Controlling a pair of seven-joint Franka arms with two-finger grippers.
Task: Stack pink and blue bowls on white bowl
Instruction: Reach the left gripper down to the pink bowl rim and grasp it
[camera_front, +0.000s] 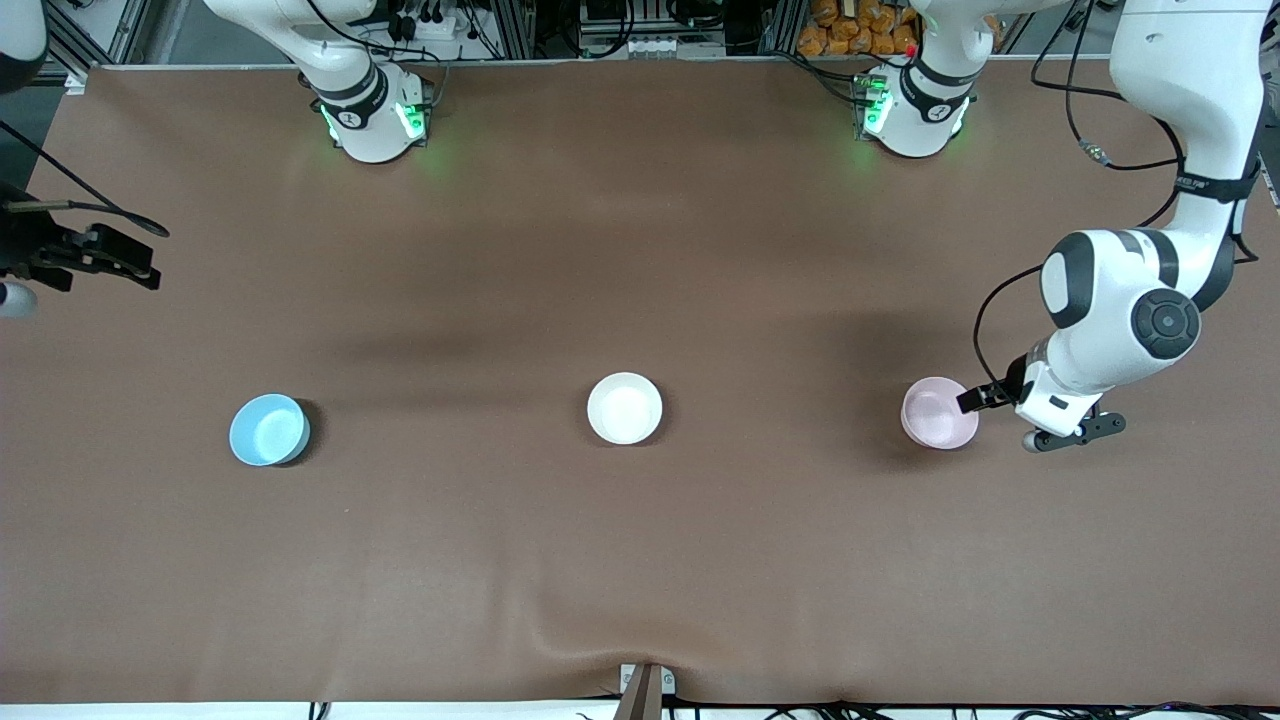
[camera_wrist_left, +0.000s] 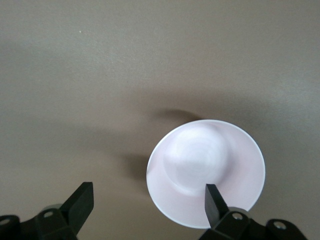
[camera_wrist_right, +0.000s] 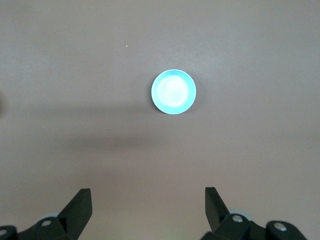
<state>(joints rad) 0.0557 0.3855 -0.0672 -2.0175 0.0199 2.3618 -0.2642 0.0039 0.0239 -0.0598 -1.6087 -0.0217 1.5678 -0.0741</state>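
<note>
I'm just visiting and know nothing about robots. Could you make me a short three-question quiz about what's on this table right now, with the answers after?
1. True or false: the pink bowl already sits in the white bowl.
2. Which bowl is the left gripper at? A) blue bowl B) white bowl C) pink bowl
3. Fill in: the white bowl stands on the table between the ____ bowl and the ____ bowl.

Key
1. False: all three bowls stand apart, nothing stacked.
2. C: its open fingers straddle the pink bowl's rim; the right gripper hangs open high above the blue bowl.
3. blue, pink
</note>
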